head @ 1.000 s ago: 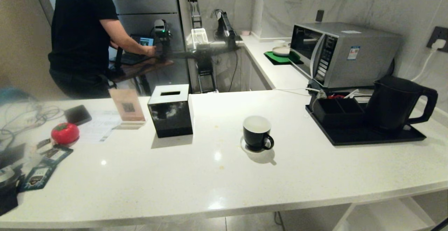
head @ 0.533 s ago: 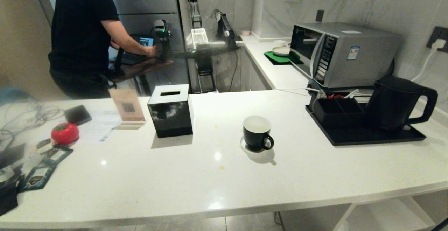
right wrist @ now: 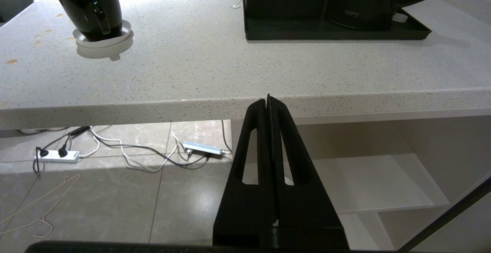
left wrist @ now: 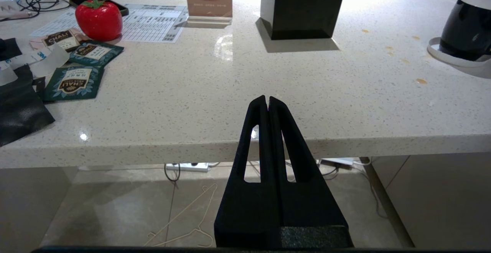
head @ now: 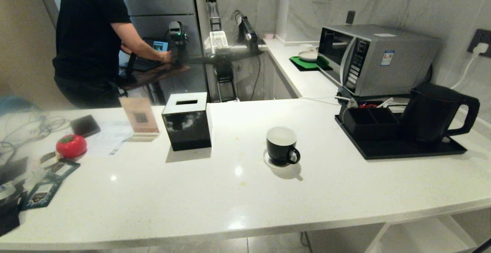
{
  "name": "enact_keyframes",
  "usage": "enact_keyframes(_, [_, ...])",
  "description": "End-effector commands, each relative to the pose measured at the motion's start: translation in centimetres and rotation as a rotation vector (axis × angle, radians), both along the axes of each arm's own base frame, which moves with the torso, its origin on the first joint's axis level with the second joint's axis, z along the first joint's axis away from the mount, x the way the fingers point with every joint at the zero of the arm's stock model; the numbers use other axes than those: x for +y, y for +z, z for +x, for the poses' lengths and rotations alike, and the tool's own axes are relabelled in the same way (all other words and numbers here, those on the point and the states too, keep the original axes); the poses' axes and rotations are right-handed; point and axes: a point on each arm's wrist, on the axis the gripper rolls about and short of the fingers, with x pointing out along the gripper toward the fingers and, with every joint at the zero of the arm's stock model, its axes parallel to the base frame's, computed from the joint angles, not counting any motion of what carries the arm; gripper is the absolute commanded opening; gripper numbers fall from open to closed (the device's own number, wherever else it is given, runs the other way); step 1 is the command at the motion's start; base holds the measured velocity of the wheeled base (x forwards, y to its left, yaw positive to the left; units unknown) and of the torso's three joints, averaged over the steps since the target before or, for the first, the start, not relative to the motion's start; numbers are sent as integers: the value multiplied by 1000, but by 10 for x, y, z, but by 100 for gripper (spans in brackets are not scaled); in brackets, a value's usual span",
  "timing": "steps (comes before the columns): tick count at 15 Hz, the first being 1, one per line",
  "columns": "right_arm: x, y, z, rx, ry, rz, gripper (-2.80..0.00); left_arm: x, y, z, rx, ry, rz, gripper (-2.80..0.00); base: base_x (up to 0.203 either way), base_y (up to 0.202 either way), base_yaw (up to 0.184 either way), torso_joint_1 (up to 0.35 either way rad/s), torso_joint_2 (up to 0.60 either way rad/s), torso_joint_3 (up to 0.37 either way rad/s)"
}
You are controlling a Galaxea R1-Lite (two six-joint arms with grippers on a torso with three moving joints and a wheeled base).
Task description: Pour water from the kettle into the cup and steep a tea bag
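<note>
The kettle [head: 433,112] stood on a black tray [head: 402,150] at the right of the white worktop [head: 230,199] in the head view, its handle turned to the right, with a black compartmented box [head: 370,120] just beside it on the same tray and a microwave [head: 378,58] behind. The cup [head: 282,145] sat upright on a small white coaster near the middle of the worktop, well apart from the tray; whether it held any water could not be told. A black tissue box [head: 187,121] stood to its left, and a red tomato-shaped object [head: 71,145] and dark teal packets [head: 41,193] lay at the far left. A person in a black shirt [head: 90,34] stood beyond the worktop. Neither arm appeared there.

In the left wrist view, the left pincer [left wrist: 267,101] was clenched, its fingers pressed together on nothing, hanging off the worktop's near edge and touching nothing.

In the right wrist view, the right pincer [right wrist: 267,101] was likewise clenched and empty, level with the worktop's edge, with the cup and the kettle both far ahead of it.
</note>
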Motion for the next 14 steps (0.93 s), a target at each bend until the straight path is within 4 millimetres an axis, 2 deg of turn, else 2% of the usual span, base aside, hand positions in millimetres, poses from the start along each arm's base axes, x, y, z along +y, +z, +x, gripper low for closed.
enact_keyframes(1, [0,0,0,2,-1,0,-280,0,0,0,1,1,-1,-280,0,0,0,0,0,0])
enact_keyframes(14, [-1,1,0,-3,-24,33,-280,0,0,0,1,1,-1,-280,0,0,0,0,0,0])
